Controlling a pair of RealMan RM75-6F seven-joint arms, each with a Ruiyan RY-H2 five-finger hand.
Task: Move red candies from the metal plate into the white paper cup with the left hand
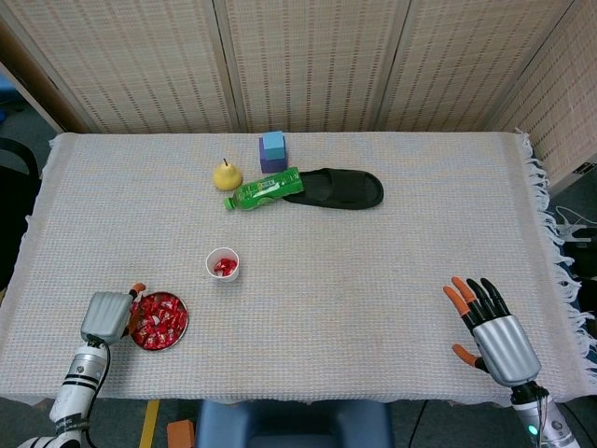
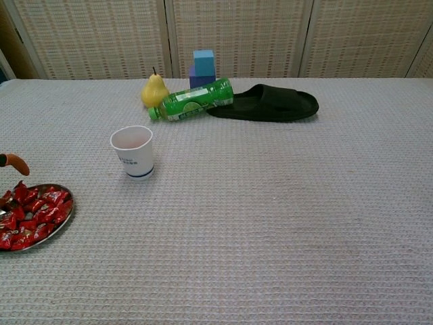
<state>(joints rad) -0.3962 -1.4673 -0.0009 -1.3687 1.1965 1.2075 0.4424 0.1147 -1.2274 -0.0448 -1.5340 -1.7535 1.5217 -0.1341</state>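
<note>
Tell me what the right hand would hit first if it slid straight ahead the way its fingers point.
Probably nothing nearby: the right hand points up and slightly left over bare tablecloth. The black slipper lies further left of that line, though depth is uncertain.

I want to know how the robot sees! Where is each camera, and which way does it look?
Head view: high up, looking down on the whole table; shows the left hand beside the plate and the right hand.
Chest view: low, looking across the table toward the screen wall; shows only a fingertip of the left hand.
Both show the cup, candies, pear, bottle, slipper and blocks.
</note>
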